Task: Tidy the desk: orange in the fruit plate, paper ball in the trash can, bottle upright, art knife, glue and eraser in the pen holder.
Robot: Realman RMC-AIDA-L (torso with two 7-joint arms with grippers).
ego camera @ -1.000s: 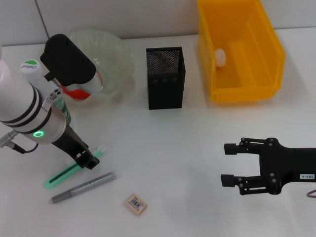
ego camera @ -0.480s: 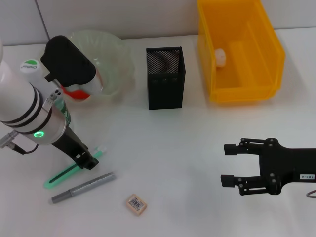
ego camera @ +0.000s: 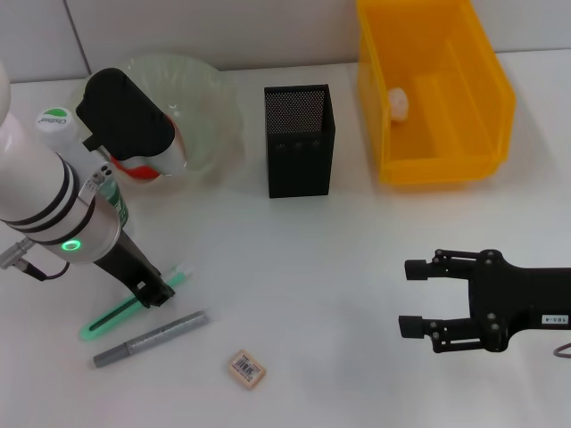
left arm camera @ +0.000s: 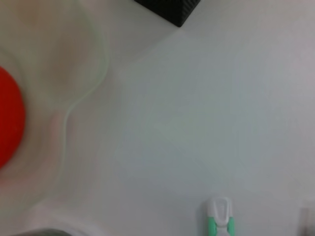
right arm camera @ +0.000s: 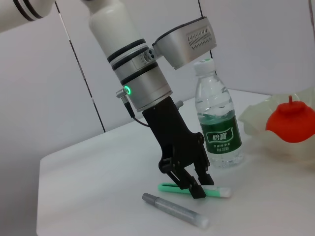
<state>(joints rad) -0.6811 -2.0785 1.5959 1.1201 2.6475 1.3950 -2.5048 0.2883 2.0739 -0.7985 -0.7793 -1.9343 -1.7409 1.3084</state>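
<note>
The fingers of the left gripper (right arm camera: 193,183) are pointing down at the table and standing a little apart, with their tips right at the green and white art knife (ego camera: 134,304); I cannot tell if they are already touching it, and they are not pinching it yet. The grey glue stick (ego camera: 150,339) is lying just on the near side of the knife, and the eraser (ego camera: 247,368) is resting further to the right, near the front edge. Behind the left arm the bottle (right arm camera: 218,124) is already standing upright, the orange (right arm camera: 293,121) is sitting in the fruit plate (ego camera: 207,94), and the paper ball (ego camera: 398,102) is lying inside the trash can (ego camera: 433,94) at the far right. So, in my judgement, the step in hand is picking up the art knife, the first of the three small things for the pen holder (ego camera: 300,139), which is standing in the middle at the far side. The next move is probably calling for closing across the thin body of the knife, lifting it without pushing the glue stick, and carrying it to the right and far over the open top of the holder. The right gripper (ego camera: 416,298) is waiting raised above the table at the near right with its fingers spread wide, holding nothing.
</note>
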